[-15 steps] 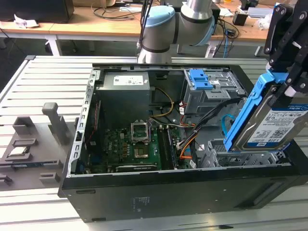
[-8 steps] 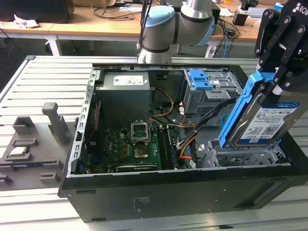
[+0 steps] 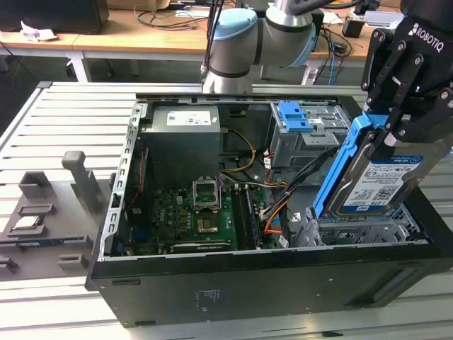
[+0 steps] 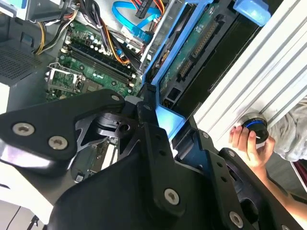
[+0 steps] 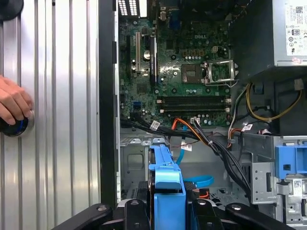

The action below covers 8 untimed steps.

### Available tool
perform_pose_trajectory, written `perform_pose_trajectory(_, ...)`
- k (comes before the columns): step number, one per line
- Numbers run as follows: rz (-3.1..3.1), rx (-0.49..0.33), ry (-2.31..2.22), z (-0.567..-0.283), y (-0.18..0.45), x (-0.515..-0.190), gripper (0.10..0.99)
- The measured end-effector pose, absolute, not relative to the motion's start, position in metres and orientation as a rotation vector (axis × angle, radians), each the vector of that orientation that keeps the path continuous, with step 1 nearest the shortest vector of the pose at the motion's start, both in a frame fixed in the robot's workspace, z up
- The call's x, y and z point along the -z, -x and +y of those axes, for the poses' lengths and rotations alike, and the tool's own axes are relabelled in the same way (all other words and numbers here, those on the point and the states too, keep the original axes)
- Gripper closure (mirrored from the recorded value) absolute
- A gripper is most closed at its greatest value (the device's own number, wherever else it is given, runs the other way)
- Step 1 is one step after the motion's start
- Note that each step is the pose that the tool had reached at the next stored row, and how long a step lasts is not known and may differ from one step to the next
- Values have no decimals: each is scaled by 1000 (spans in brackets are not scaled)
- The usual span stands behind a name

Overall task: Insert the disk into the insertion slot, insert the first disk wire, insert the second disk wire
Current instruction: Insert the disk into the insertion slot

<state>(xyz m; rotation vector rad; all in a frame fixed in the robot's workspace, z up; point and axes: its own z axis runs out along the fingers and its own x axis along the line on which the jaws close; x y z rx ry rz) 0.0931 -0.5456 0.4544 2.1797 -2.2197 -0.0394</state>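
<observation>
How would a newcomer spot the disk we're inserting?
Find the open black computer case; at its end on the exterior view's right, the gripper holds the disk tilted. It is a silver-grey drive with a white-and-blue label in a bright blue frame, unlike the blue latch on the grey cage beyond it.

The low bay of grey perforated sheet metal [image 3: 354,230] is open from above, yet the silver-grey hard drive in its bright blue carrier [image 3: 382,180], clamped tilted in the black gripper [image 3: 393,134], fills the room over it. A bundle of black and orange cables [image 3: 287,202] crowds the bay's inner side, the taller grey metal cage with a blue latch [image 3: 304,138] stands close beyond, and the black case wall [image 3: 283,283] shuts the near side. Outside that wall a person's hand [image 5: 14,103] sits over the ribbed aluminium table [image 5: 62,96].
</observation>
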Motion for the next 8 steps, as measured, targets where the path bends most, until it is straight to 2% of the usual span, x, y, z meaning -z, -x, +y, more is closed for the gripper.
perform_pose_trajectory(8, -2220, 39, -2180, -546, -93, -442, 718)
